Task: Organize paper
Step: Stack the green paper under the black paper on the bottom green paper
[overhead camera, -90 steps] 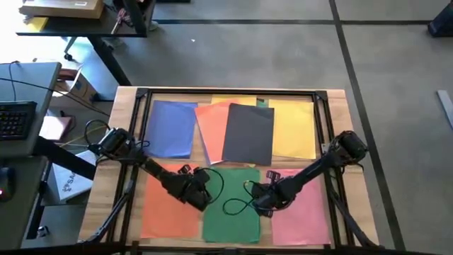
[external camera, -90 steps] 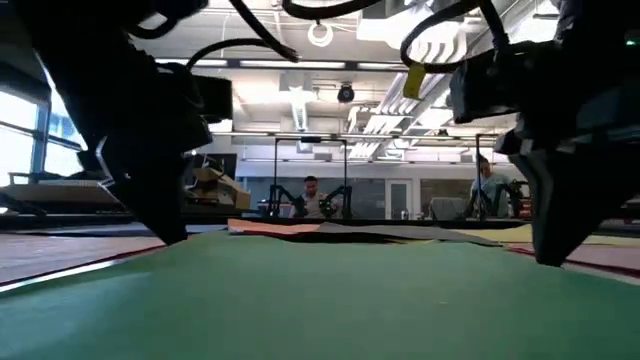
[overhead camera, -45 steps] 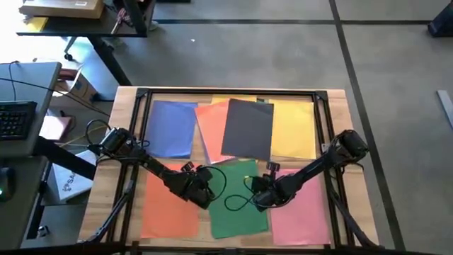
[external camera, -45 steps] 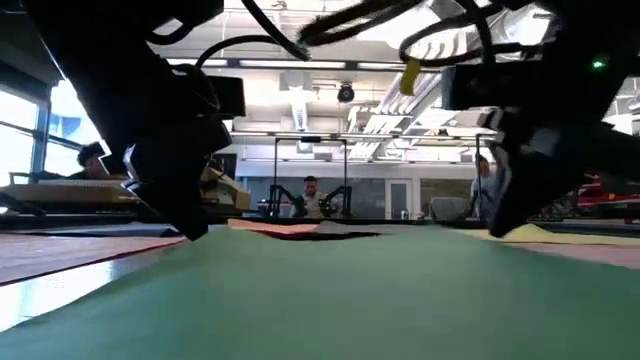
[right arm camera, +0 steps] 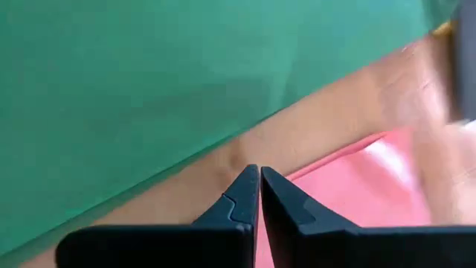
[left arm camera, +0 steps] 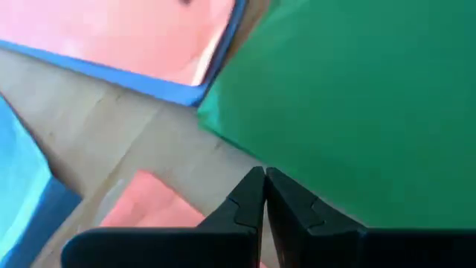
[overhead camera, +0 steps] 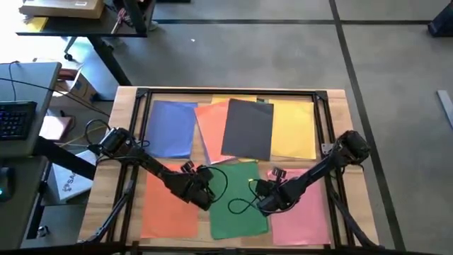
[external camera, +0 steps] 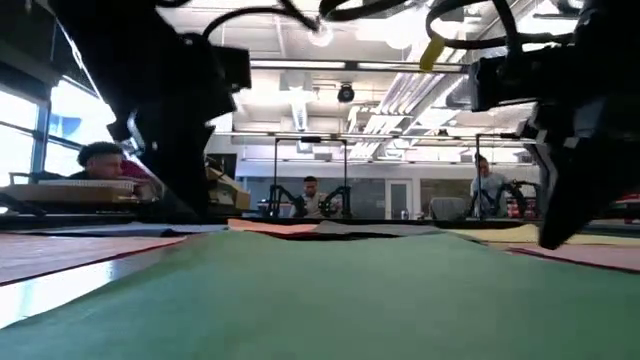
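A green sheet of paper lies flat and slightly askew at the table's near middle. An orange sheet lies to its left and a pink sheet to its right. Blue, salmon, dark grey and yellow sheets overlap along the far side. My left gripper is shut at the green sheet's left edge. My right gripper is shut, its tips over the bare wood strip between green and pink. My left gripper holds its shut fingertips raised just outside the green sheet's left edge, slanting down from the table's left. The sheet lies flat on the table beside them.
A dark metal frame runs around the working area. Loose black cable hangs between the two grippers over the green sheet. Bare wood shows between the sheets and along the table's left and right margins.
The green sheet has turned on the table, its near end swinging toward the right edge, and now lies askew. My right gripper went a little toward the far left, then came back toward the near right, off the green sheet. Both stay shut.
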`<state>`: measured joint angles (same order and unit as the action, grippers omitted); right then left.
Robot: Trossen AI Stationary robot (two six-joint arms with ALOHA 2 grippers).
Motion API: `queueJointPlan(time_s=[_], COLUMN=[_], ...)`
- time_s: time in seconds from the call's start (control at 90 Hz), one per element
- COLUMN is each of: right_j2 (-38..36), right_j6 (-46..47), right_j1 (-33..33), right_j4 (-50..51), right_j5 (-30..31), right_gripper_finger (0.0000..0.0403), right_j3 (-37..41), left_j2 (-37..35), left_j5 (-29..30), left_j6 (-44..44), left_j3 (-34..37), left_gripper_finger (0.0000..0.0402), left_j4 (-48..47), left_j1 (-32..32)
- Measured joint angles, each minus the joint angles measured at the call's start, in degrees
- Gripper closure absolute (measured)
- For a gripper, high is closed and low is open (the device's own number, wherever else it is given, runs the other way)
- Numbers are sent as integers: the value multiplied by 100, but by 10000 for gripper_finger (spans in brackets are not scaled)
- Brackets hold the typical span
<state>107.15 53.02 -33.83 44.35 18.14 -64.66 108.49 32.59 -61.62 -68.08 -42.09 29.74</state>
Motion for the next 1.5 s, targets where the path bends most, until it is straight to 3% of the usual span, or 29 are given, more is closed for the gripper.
queueJointPlan(time_s=[0.2,0.389,0.7,0.889,1.5], right_j2=[0,-2,41,230,258], right_j6=[102,412,1005,1001,1145], right_j1=[-233,-382,-565,-577,-644], right_j4=[-515,-854,-751,-900,-1499], right_j5=[-266,-394,-478,-491,-798], right_gripper_finger=[403,403,403,403,403], right_j3=[-2,-9,-9,-31,-13], left_j2=[0,0,81,347,515], left_j5=[-785,-1050,-946,-1261,-1240], left_j6=[-727,-1239,-1231,-1274,-1274], left_j3=[-6,-4,-8,-4,-11], left_gripper_finger=[401,401,401,401,402], left_j4=[-4,198,1538,1678,1978], left_j1=[327,731,1085,1086,1083])
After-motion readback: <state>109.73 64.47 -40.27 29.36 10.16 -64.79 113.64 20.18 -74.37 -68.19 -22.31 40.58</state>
